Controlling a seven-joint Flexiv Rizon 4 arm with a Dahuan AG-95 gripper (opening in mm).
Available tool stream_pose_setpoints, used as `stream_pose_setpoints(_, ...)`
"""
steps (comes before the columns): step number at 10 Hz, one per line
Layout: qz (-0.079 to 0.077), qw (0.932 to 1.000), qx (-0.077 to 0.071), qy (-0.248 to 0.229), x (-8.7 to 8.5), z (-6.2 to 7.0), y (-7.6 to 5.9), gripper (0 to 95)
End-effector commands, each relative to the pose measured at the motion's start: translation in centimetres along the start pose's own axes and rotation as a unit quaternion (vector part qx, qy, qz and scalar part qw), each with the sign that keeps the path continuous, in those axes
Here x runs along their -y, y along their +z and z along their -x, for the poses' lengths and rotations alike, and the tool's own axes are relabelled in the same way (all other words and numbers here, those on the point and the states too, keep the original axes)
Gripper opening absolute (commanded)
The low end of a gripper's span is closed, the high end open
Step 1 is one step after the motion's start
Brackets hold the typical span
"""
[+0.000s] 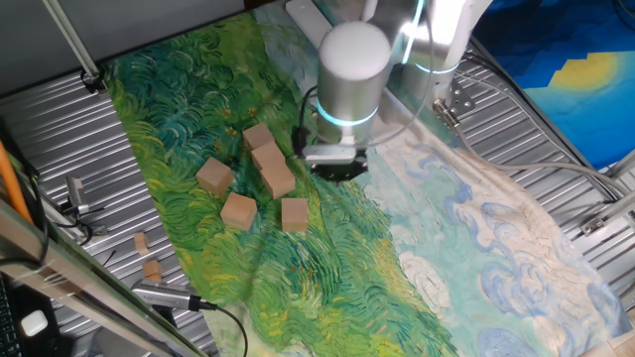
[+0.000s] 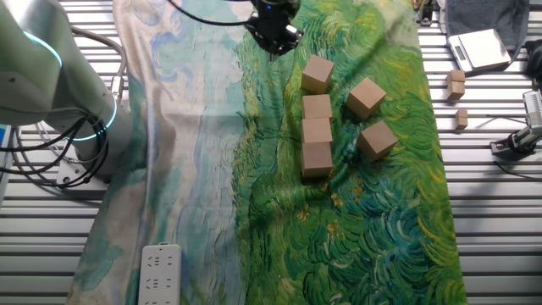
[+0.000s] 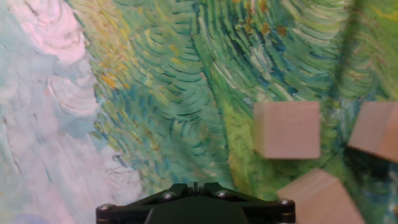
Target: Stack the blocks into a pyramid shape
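Cloth (image 2: 356, 246), painted in green swirls, covers the table, and on it we see the blocks (image 2: 317, 134): a close line of them with three loose cubes beside it, nothing stacked into tiers as far as we can judge. We place the hand (image 2: 273, 36) off the line's far end, apart from the nearest loose block (image 2: 317, 74). It is closed; it seems to carry nothing.

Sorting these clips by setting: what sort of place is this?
Probably a robotics lab bench, not a home: a ridged metal table, a painted-style cloth spread over it, the robot arm mounted on it, loose cables, and wooden blocks set out.
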State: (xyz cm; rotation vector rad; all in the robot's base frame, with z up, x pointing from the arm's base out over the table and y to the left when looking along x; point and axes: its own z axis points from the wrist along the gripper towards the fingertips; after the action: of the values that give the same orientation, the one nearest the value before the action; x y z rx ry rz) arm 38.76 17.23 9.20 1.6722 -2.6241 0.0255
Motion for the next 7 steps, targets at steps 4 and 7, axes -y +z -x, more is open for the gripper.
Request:
stream_pose_setpoints(4,0.01,0.9999,-0.002,-0.011,4.1,1.5,-0.6,0.0)
stream_pose_setpoints(7,0.01,0.9995,0.008,-0.028,4.9,1.8,-0.2,57.0)
